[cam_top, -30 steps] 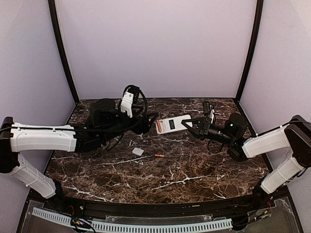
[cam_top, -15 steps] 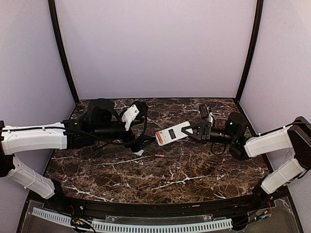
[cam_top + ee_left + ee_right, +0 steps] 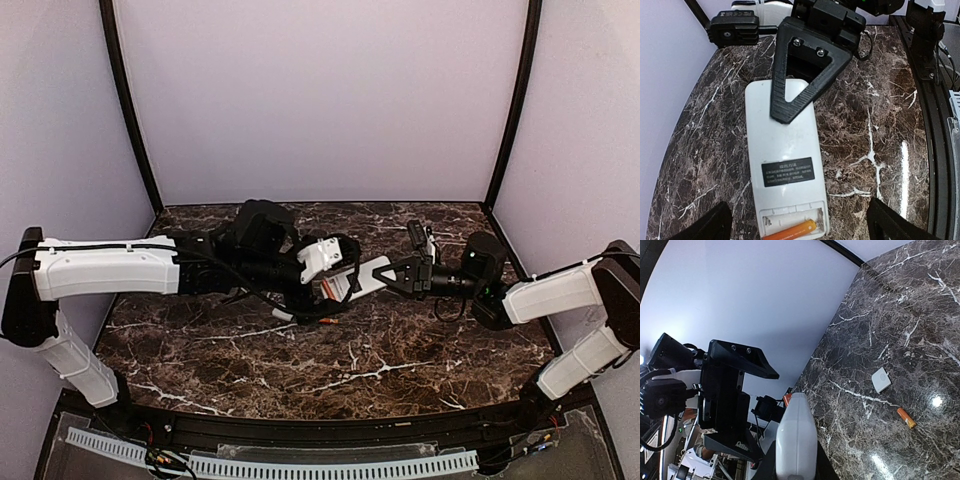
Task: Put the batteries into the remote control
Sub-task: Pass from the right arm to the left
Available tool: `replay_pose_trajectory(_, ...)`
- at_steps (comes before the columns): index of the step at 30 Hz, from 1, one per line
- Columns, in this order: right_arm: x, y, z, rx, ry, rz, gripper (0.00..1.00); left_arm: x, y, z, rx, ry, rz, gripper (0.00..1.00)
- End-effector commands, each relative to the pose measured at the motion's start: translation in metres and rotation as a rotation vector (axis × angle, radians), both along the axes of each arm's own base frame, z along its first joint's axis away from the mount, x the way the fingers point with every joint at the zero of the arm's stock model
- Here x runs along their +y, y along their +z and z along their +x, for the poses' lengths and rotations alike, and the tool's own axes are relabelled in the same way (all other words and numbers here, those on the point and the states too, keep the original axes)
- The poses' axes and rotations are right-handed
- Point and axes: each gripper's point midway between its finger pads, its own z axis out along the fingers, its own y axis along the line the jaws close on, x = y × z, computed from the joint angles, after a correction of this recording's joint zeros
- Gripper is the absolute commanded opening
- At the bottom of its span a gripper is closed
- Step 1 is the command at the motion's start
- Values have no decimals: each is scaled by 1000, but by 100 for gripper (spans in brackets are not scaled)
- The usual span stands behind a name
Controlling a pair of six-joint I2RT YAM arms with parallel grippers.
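One battery [image 3: 790,231] lies orange and crosswise in the open compartment [image 3: 792,220] at the near end of the remote control [image 3: 785,150], which is turned with its plain white back upward, a dark label [image 3: 788,172] across that back. The left gripper [image 3: 802,222] hovers over this end with its jaws spread wide; its dark fingertips [image 3: 717,225] stand well out on either side of the handset and touch nothing. At the opposite end the right gripper [image 3: 392,272] is clamped narrowly on the remote control, and one black triangular finger [image 3: 800,85] lies flat across the white back in the left wrist view. From above, the handset sits near the middle of the dark marbled tabletop [image 3: 865,130], stretched between the two arms, with its red-edged end toward the left arm. Whether that end rests on the stone or hangs just above it cannot be told. The second battery [image 3: 906,418] lies loose on the tabletop, apart from the handset, and a small white cover [image 3: 881,379] lies flat near it, the two not touching.
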Motion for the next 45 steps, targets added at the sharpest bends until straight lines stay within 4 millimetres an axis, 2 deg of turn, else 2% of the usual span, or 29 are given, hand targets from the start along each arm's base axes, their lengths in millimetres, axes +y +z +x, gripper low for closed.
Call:
replay_pose_trajectory(1, 3, 14, 4, -42, -12, 23, 0, -7, -8, 2, -37, -14, 88, 93)
replay_pose_trajectory(9, 8, 11, 2, -23, -1, 23, 0, -14, -29, 12, -92, -4, 197, 85)
replay_pose_trajectory(24, 11, 9, -3, -13, 13, 26, 0, -19, -28, 23, -154, 16, 219, 52)
replay_pose_trajectory(30, 11, 8, -5, -6, 23, 22, 0, -18, -30, 27, -169, 30, 235, 42)
replay_pose_trajectory(31, 11, 7, -6, -4, 27, 18, 2, -18, -30, 27, -168, 28, 233, 40)
replay_pose_trajectory(34, 10, 6, -8, -2, 38, 5, 22, -16, -31, 24, -168, 20, 231, 38)
replay_pose_trajectory(40, 7, -4, -16, 32, 78, -36, 51, -13, -30, 15, -161, -6, 205, 34)
replay_pose_trajectory(43, 6, -8, -21, 43, 117, -58, 60, -11, -26, 11, -164, -14, 181, 34)
replay_pose_trajectory(45, 8, -7, -23, 42, 145, -63, 62, -11, -26, 9, -161, -24, 174, 34)
